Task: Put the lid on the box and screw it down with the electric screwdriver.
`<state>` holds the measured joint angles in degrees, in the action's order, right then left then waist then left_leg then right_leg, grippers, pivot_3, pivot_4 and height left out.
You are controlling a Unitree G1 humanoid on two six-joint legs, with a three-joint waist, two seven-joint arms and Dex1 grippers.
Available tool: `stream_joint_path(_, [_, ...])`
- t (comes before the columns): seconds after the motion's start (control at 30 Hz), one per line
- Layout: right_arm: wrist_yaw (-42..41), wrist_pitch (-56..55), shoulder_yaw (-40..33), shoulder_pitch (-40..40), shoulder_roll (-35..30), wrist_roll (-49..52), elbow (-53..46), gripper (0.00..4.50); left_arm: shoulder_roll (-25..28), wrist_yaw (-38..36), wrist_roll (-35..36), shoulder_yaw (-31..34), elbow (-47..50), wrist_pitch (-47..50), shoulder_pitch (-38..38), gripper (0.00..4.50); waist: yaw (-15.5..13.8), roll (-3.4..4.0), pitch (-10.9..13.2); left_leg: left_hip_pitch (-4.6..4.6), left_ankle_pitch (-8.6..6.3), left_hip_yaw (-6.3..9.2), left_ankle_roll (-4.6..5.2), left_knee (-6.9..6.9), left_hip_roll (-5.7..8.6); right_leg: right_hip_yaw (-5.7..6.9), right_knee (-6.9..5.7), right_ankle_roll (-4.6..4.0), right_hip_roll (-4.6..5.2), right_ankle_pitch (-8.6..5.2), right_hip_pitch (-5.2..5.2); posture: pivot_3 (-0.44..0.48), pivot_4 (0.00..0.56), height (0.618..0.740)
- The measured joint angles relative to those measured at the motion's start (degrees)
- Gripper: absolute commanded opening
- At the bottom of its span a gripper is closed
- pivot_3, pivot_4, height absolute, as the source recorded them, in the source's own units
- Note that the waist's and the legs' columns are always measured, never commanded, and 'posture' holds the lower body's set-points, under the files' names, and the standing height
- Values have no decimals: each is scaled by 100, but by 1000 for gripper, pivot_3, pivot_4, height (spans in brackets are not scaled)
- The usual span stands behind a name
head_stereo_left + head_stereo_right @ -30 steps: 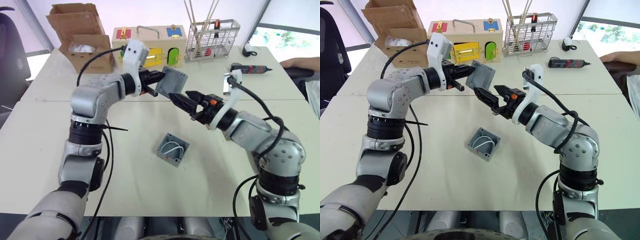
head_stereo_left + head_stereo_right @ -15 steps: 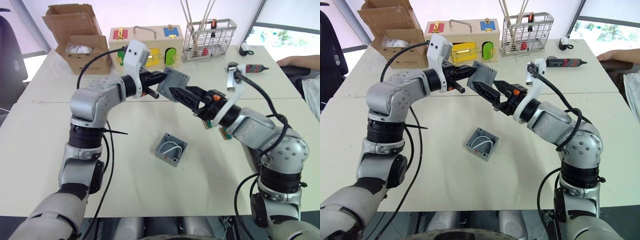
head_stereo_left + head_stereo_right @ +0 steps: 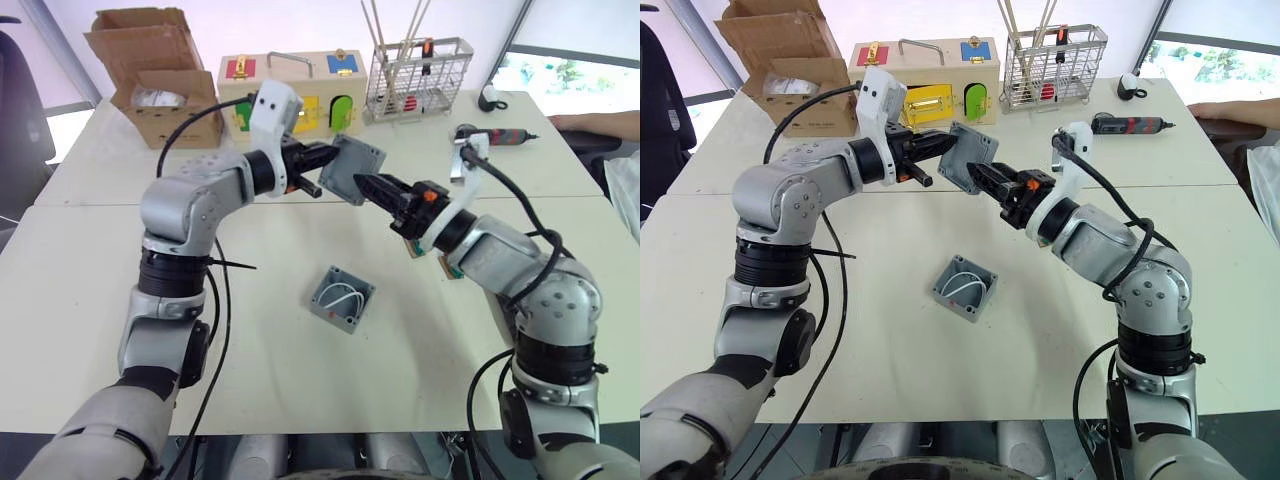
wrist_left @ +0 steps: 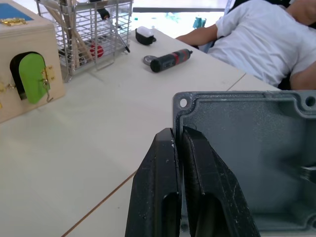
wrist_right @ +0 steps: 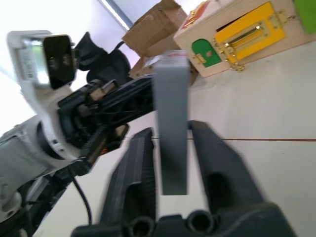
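Left hand [image 4: 178, 148]: mine, raised over the worktop [image 3: 90, 270], fingers pressed together on one edge of the lid [image 3: 351, 168]; the wrist view shows the rim pinched between them.
Lid: in the air, tilted on edge, hollow side with rim and corner holes facing my left wrist camera.
Right hand [image 5: 170, 143]: mine, reaching in from the other side; fingers apart, one on each face of the lid's far edge. They straddle it with a gap showing, so not clamped.
Box [image 3: 345, 298]: open side up on the worktop, white wires inside, below and well apart from both hands.
Screwdriver [image 3: 494, 137]: lying flat at the far right of the worktop, well away from my hands.
Behind: a wooden box [image 3: 296, 78] with coloured doors, a wire basket [image 3: 420, 78] of sticks and a cardboard box [image 3: 160, 75].
Far right: a person's arm [image 3: 600, 123] on the worktop edge.
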<state>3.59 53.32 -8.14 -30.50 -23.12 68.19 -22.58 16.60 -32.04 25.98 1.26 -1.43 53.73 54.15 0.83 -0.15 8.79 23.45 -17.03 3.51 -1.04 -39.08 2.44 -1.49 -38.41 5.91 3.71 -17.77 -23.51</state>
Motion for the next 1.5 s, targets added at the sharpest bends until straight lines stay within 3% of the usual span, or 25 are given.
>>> stream_joint_path(0.33, [-182,-3,23,-28,120,-169,29,139,75,72,104,105,200,192,-69,0,6,0,0,0,0,1,0,1,-1,0,0,0,-1,0,-1,0,150,740])
stream_joint_path(0.43, [-229,6,41,-27,158,-168,36,139,122,-35,265,195,317,246,-237,1081,7,0,0,0,0,1,0,1,-1,0,0,0,-1,0,-2,0,150,740])
stream_joint_path(0.63, [-415,6,43,-26,156,-168,36,139,141,-293,757,270,441,377,-378,4115,-2,0,0,0,0,1,0,1,0,0,1,0,0,0,0,0,150,740])
stream_joint_path(0.67, [-442,6,43,-26,154,-172,36,139,151,-300,829,282,457,377,-379,4441,3,0,0,0,0,1,0,1,0,0,1,0,-1,0,-1,0,150,740])
stream_joint_path(0.9, [-803,-122,60,-75,-140,-666,35,139,274,-173,1117,841,343,315,-385,4441,8,0,0,0,0,1,0,1,-1,1,1,0,-1,0,-2,0,150,740])
stream_joint_path(1.17, [-2064,-737,409,-23,-1463,-2153,-179,139,961,-678,1130,1116,65,-316,-410,4441,-7,0,0,0,0,0,0,5,1,2,8,0,-1,0,-2,0,150,740])
stream_joint_path(1.33, [-3322,-3408,1334,638,-2753,-4836,-594,139,1731,-1772,1349,1086,-454,-235,-527,4441,10,0,1,0,-1,-1,2,8,-1,3,15,1,-11,-1,-1,0,150,740])
stream_joint_path(1.5, [-3319,-6019,1823,1063,-2645,-6927,-170,139,2112,-2846,1537,787,-566,-63,-523,4441,-10,0,1,-1,-1,-2,1,-2,1,2,11,1,-8,-1,2,0,150,740])
